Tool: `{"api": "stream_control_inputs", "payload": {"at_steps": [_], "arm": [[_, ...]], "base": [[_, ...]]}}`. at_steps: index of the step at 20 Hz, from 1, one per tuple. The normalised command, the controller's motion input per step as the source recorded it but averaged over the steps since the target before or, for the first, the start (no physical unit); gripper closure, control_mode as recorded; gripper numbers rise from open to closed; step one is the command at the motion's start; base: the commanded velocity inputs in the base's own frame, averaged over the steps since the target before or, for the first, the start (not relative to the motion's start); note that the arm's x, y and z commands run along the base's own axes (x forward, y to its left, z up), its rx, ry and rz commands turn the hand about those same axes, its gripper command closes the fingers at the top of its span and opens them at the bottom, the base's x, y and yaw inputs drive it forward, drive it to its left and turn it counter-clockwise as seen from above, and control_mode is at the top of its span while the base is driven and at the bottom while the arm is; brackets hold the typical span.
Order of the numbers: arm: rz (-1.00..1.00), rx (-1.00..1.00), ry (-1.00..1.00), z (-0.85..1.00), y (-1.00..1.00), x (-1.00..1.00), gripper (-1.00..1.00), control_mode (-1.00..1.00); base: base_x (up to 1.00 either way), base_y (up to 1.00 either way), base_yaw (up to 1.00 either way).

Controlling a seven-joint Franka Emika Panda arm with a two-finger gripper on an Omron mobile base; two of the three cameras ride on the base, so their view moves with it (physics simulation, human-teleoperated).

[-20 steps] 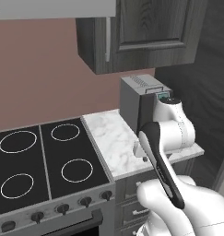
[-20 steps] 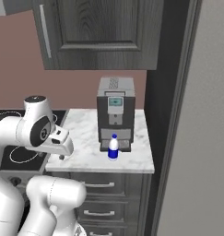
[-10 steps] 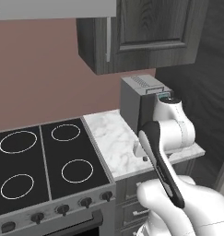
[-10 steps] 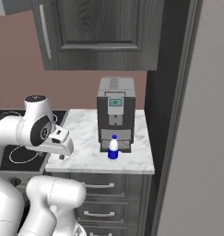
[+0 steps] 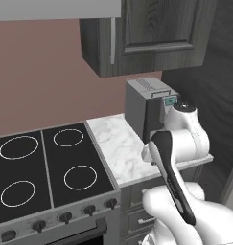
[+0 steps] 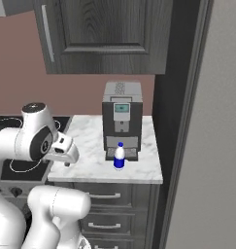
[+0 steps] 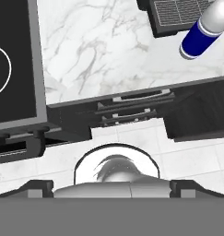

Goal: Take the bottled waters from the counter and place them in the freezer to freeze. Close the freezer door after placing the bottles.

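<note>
One bottled water [image 6: 119,156], clear with a blue cap and a dark blue lower band, stands upright on the white marble counter [image 6: 88,146], right in front of the coffee machine. In the hand view the same bottle [image 7: 202,33] lies at the top right. My gripper [image 6: 67,161] hangs over the floor in front of the counter, pointing down, well left of the bottle. It is open, with nothing between its fingertips [image 7: 38,186]. The freezer door is out of view.
A dark grey coffee machine [image 6: 122,116] stands at the back of the counter [image 5: 115,148]. The black four-ring stove top [image 5: 46,167] adjoins it on the left. Dark cabinets [image 6: 107,34] hang overhead. A tall light-grey flat panel [image 6: 214,146] rises at the right.
</note>
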Motion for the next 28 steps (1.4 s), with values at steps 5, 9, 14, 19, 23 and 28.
{"api": "stream_control_inputs", "payload": {"at_steps": [5, 9, 14, 19, 23, 28], "arm": [[0.07, 0.02, -0.39, 0.13, -0.7, 0.0, -1.0, -1.0], [0.05, 0.0, -0.37, 0.08, -0.79, 0.0, -1.0, -1.0], [0.04, 0.02, -0.17, 0.08, -0.78, 0.01, -1.0, -1.0], [0.1, 0.01, -0.16, -0.01, -0.21, -0.03, -1.0, -1.0], [0.05, 0.0, -0.18, -0.26, 0.0, -0.07, -1.0, -1.0], [0.02, 0.07, -0.19, -0.33, -0.04, 0.0, -1.0, -1.0]], "base": [[0.0, 0.0, 0.0], [0.0, 0.0, 0.0], [0.0, 0.0, 0.0], [0.0, 0.0, 0.0], [0.0, 0.0, 0.0], [0.0, 0.0, 0.0]]}}
